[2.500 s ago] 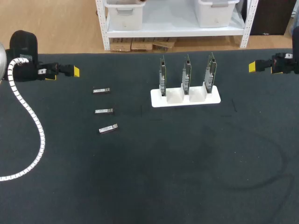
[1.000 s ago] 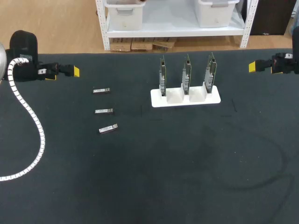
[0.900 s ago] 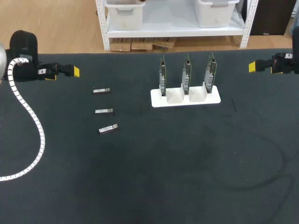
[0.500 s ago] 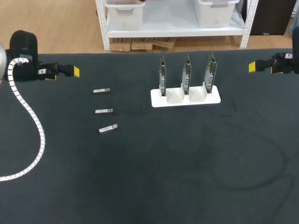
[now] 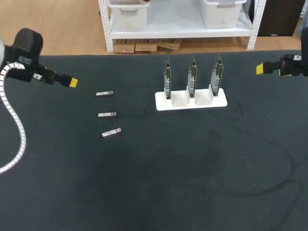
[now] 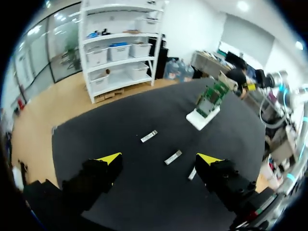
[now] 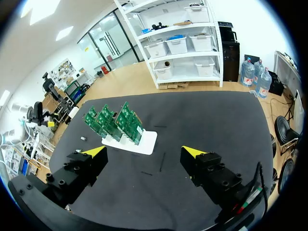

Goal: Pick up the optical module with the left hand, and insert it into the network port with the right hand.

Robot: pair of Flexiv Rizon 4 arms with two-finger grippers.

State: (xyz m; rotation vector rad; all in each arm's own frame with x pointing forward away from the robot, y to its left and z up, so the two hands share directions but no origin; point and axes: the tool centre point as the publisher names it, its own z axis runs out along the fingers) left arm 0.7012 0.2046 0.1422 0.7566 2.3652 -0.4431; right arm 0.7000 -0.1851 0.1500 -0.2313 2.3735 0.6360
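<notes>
Over the black table (image 5: 144, 192), seen from above, the left gripper (image 5: 72, 83) hangs near the far left edge. The right gripper (image 5: 260, 69) hangs near the far right edge. Three optical modules (image 5: 107, 114) lie flat in a row on the left part of the table, each apart from the next. They are near the left gripper but do not touch it. A white stand (image 5: 191, 102) sits toward the back, between the two grippers. Three green cards (image 5: 192, 76) stand upright in it, side by side.

From the left wrist, the left gripper (image 6: 159, 159) has its two fingers wide apart, and it holds nothing. The three optical modules (image 6: 173, 157) lie on the table just ahead of it. The white stand (image 6: 198, 120) with its green cards (image 6: 211, 94) is farther ahead.

From the right wrist, the right gripper (image 7: 144, 153) is spread wide too, with nothing between its fingers. The white stand (image 7: 137, 143) and the green cards (image 7: 113, 120) are ahead of it. A tiny pale speck beyond the stand may be one module, but it is too small to be sure.
</notes>
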